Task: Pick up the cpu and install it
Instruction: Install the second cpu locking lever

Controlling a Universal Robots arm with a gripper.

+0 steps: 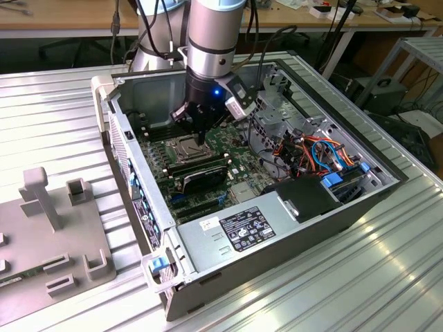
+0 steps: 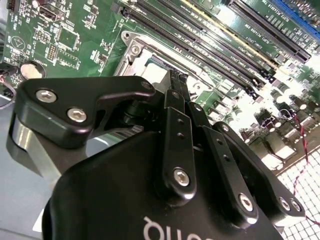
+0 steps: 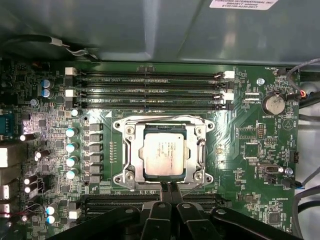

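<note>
Cpu (image 3: 165, 156) inside motherboard socket (image 3: 130, 155)

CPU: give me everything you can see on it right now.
The cpu is a small flat square chip with a dull silver-grey metal top bearing faint print. In the first wrist view it lies flat and square inside the socket, framed by the metal bracket. The gripper, fingertips together, sits at the socket's edge beside the chip; contact can't be judged.
</note>
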